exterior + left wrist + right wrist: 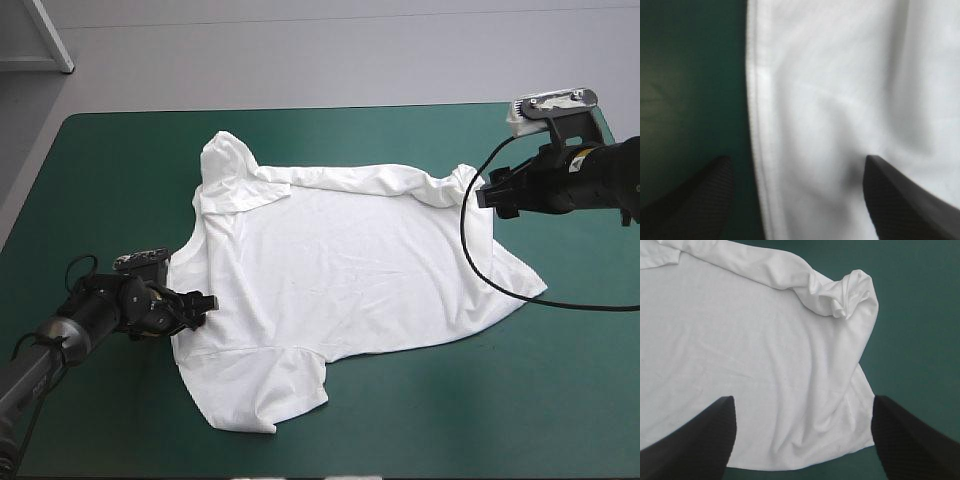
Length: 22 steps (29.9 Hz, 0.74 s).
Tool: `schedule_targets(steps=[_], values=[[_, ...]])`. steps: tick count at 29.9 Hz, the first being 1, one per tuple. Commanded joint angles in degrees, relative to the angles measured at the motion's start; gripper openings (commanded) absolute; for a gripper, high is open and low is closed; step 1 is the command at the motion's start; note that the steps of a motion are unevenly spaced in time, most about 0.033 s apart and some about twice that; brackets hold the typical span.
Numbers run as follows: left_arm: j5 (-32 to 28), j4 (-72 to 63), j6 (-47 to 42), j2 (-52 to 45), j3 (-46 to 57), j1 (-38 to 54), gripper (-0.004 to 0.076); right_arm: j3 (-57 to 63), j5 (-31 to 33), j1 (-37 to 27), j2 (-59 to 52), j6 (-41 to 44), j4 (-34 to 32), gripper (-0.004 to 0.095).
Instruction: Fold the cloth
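T-shirt lies spread on the tabletop, roughly central and mostly flat.

Left gripper sits low at the T-shirt's left edge, fingers apart, nothing held. In its wrist view one finger is over bare teal-green cover and the other over cloth, with the stitched edge running between them.

Right gripper is at the far right of the T-shirt, likewise open and empty. The bunched corner lies just ahead of it.

Step in hand, as I read it: taking hold at both ends ahead of a first fold.
- Left should come down with the stitched edge well inside the jaws, not at the fingertips, so the cloth does not slip out on the lift.
- Right should avoid pinching the twisted lump itself, which would carry the twist into the fold. The flatter cloth just beside it is the better bite.
- Both should lift evenly, or the body drags and skews.

Look of the T-shirt:
- White, short-sleeved.
- Near sleeve lies flat, splayed toward the near edge.
- Far sleeve is flopped over onto the body.
- A rolled ridge runs along the far side from that sleeve to the bunched corner.
- Soft creases cross the body.
- Near right corner lies flat in a point.
- Thin and limp by the look of it, so likely to sag when raised.
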Motion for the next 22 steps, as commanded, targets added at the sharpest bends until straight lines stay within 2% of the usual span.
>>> schedule_targets(steps=[1,3,5,11,18,20,22], values=[[-2.42,-1.14,-3.34,1.42,-1.04,-3.51,0.0458,-1.52,-0.16,-0.43,-1.74,-0.62,1.02,0.069],[-2.21,-0.54,-4.63,2.92,-0.89,-4.91,0.0415,-1.52,-0.16,-0.43,-1.86,-0.62,1.06,0.069],[-2.18,-0.41,-5.02,4.61,-0.38,-5.86,0.0336,-1.52,-0.16,-0.43,-1.95,-0.62,1.06,0.069],[-1.94,1.64,-5.43,6.18,1.09,-6.63,-0.0012,-1.52,-0.16,-0.43,-3.29,-0.91,0.94,0.0676],[-0.34,4.34,-4.46,-0.73,0.26,-6.63,-0.0008,-1.52,-0.16,-0.43,-3.41,-1.29,0.94,0.0594],[2.77,8.48,-5.33,-3.16,-0.84,-6.4,-0.0008,-1.52,-0.16,-0.43,-3.41,-1.39,0.94,0.0579],[9.31,13.87,-8.09,-4.55,-2.73,-5.0,-0.0008,-1.52,-0.16,-0.43,-3.41,-1.54,0.94,0.0566]])
